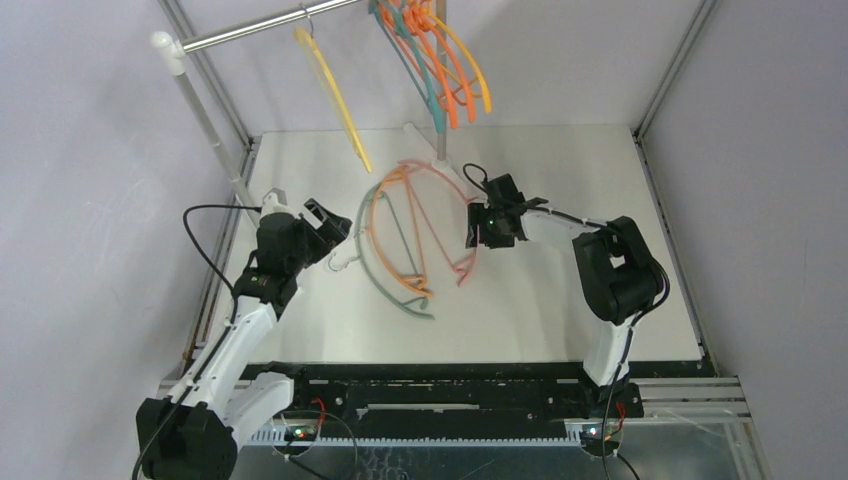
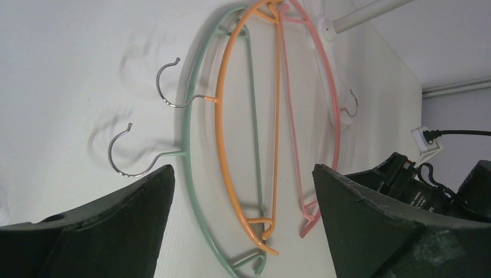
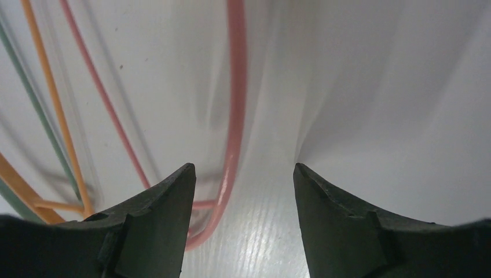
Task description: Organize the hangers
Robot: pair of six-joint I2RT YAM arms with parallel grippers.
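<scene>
Top external view, teal hanger [image 2: 186,133], orange hanger [image 2: 219,116] and pink hanger [image 2: 336,121] flat on table [image 1: 600,200], long axes far-to-near, teal and orange hooks leftward, left gripper [image 2: 243,168] and right gripper [image 3: 243,165] spread, empty.

A robotics lab test cell: plain grey walls [image 1: 80,120], aluminium framing [image 1: 676,68], a white tabletop [image 1: 560,290].
</scene>
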